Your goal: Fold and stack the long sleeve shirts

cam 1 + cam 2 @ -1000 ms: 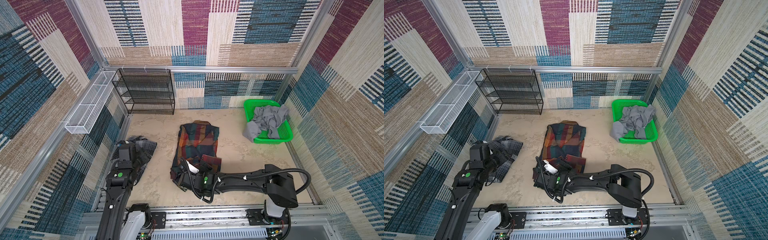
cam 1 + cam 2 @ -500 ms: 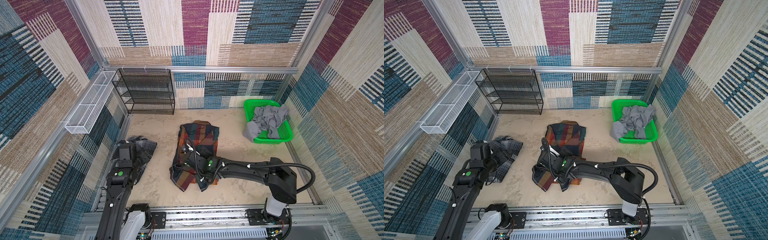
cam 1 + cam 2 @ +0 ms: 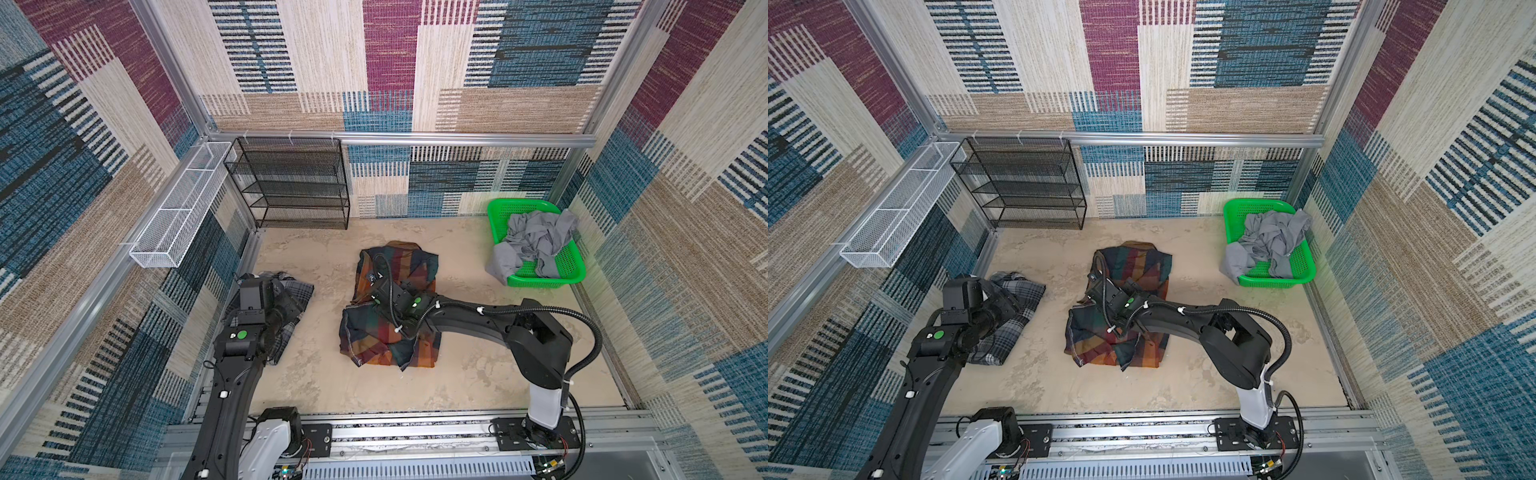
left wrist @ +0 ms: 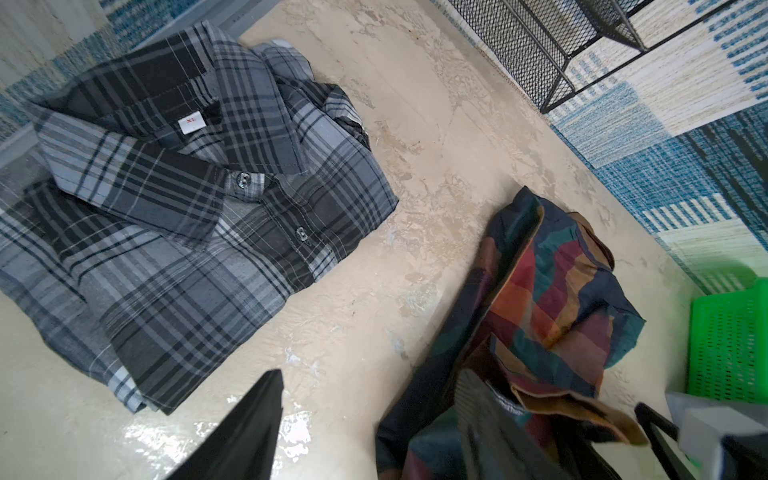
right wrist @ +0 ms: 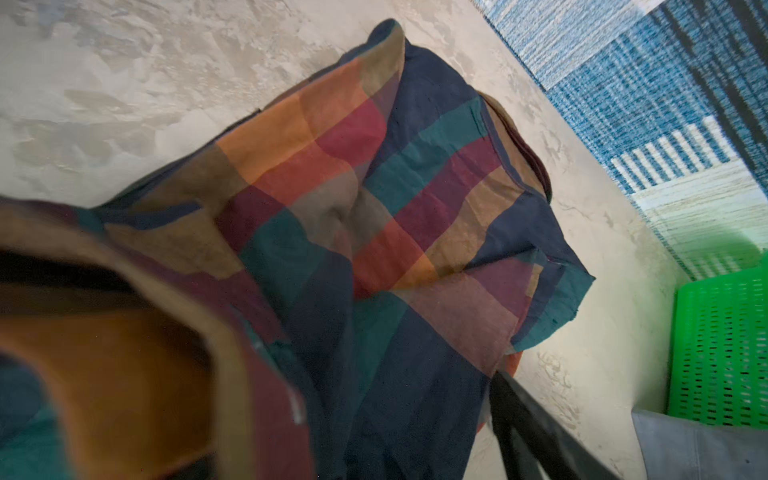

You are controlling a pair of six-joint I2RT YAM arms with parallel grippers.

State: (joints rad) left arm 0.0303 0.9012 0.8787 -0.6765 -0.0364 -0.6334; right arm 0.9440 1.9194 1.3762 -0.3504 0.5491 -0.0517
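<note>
Over colourful plaid shirt (image 3: 374, 343), right hand (image 3: 371, 293) moved farther back, spread apart, left hand (image 3: 291, 305) barely moved

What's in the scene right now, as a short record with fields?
grey shirt: folded, on the left
checked shirt: centre, partly folded, near end bunched
left gripper: open, empty, near grey shirt
right gripper: over checked shirt, jaws wide, cloth draped over one
basket: green, far right, grey clothes inside
rack: black, back wall

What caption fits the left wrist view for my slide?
Folded grey plaid shirt lies flat, apart from the rumpled multicolour plaid shirt, green basket beyond.
</note>
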